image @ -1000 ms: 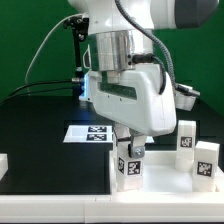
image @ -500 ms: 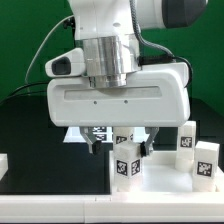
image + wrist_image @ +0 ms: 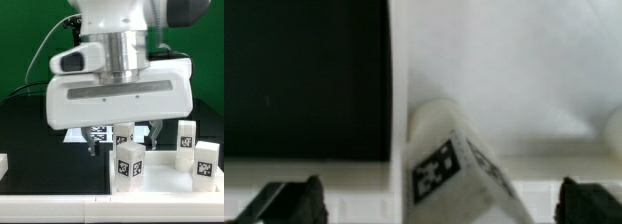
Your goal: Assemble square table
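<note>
We see the Franka arm filling the upper half of the exterior view, its broad white wrist housing hanging over the black desk. Below it lies the square tabletop, at the desk's front edge toward the exterior view's right corner. The marker board lies flat on the desk behind it. One peg leg stands on the tabletop's near corner, directly beneath the gripper; two further legs stand upright near the exterior view's right edge. In the wrist view, the dark fingertips sit wide apart, one on each side of the tagged leg, spread open and clasping nothing.
</note>
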